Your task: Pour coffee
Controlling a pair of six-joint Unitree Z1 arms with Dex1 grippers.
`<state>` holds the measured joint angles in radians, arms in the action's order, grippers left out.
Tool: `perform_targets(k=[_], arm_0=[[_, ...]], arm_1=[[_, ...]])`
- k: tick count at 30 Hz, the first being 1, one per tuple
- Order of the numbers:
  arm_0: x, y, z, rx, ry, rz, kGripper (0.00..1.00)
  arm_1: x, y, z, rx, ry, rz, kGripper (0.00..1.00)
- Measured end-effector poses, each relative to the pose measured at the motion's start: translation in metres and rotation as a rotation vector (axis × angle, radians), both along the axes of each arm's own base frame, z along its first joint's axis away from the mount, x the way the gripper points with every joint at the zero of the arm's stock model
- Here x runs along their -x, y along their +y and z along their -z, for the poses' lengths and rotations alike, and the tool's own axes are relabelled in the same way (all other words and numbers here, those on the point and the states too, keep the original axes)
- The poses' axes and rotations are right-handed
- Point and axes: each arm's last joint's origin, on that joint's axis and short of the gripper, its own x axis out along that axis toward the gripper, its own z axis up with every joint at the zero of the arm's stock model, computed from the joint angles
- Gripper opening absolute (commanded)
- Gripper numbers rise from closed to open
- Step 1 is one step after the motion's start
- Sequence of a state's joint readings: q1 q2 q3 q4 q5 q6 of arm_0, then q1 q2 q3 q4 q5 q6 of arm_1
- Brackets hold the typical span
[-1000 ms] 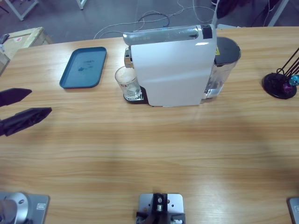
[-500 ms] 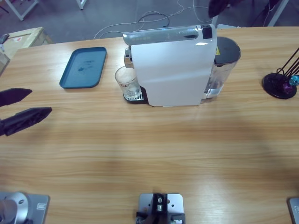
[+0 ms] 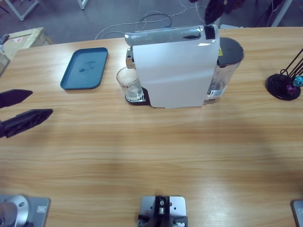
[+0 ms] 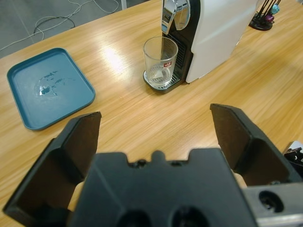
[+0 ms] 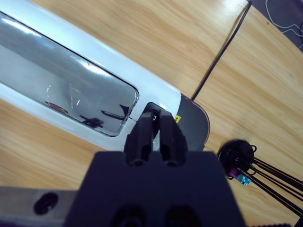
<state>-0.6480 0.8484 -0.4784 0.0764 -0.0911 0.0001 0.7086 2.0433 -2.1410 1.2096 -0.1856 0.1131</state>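
A white coffee machine (image 3: 175, 71) stands at the table's back middle, with a silver lid (image 5: 61, 85) on top and a dark water tank (image 3: 229, 56) on its right. An empty clear glass (image 3: 128, 82) sits on the drip tray under the spout (image 4: 173, 12). My left gripper (image 3: 21, 109) hovers open at the table's left edge, far from the glass (image 4: 161, 61), with nothing between its jaws. My right gripper (image 5: 155, 127) is shut and empty, hanging above the machine's top rear end; its dark shape shows by the high view's top edge (image 3: 215, 8).
A blue tray (image 3: 85, 67) lies left of the machine, also in the left wrist view (image 4: 45, 87). A black capsule stand (image 3: 284, 85) sits at the far right. Cables (image 3: 156, 19) run over the floor behind the table.
The right gripper has drifted left and lower along the top edge, closer over the machine's rear. The left gripper and glass have not moved.
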Motion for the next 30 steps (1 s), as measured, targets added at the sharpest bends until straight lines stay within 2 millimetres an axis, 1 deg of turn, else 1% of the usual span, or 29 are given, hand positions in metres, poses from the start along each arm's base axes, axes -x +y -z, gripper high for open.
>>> perform_targets(k=[17,23,26,27,28,29,30], arm_0=[[0.0,0.0,0.0,0.0,0.0,0.0,0.982],[0.0,0.0,0.0,0.0,0.0,0.0,0.982],[0.0,0.0,0.0,0.0,0.0,0.0,0.982],[0.0,0.0,0.0,0.0,0.0,0.0,0.982],[0.0,0.0,0.0,0.0,0.0,0.0,0.982],[0.0,0.0,0.0,0.0,0.0,0.0,0.982],[0.0,0.0,0.0,0.0,0.0,0.0,0.982]], arm_1=[[0.002,0.0,0.007,-0.011,0.005,0.02,0.0],[0.013,-0.003,0.007,-0.025,-0.001,0.022,0.0],[0.015,-0.004,0.006,-0.03,-0.004,0.023,0.0],[0.015,-0.004,0.005,-0.032,-0.006,0.024,0.275],[0.015,-0.004,0.003,-0.033,-0.008,0.024,0.71],[0.016,-0.005,0.001,-0.031,-0.008,0.024,0.85],[0.017,-0.005,-0.003,-0.031,-0.011,0.024,0.942]])
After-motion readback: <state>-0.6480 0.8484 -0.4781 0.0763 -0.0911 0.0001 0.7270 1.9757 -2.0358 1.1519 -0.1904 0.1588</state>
